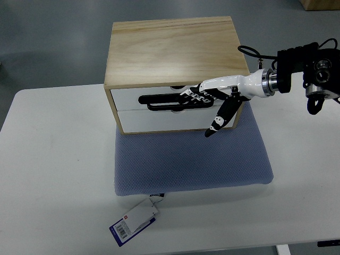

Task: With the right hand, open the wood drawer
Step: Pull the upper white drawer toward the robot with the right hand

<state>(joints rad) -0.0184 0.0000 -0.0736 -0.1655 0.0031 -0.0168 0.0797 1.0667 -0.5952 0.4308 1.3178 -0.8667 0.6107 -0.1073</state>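
A light wood drawer box (172,50) stands on a blue-grey mat (191,159). It has two white drawer fronts, and the upper drawer front (127,101) carries a black bar handle (159,101). Both fronts look flush with the box. My right hand (204,103) reaches in from the right edge. Its white-and-black fingers (196,95) are curled over the right end of the handle, while the thumb (217,123) points down across the lower drawer front (159,121). The handle's right end is hidden behind the fingers. My left arm does not show.
The mat lies on a white table (53,159), and a paper tag (135,222) hangs off the mat's front edge. The corner of a cardboard box (321,4) shows at the top right. Grey floor lies beyond the table's far edge.
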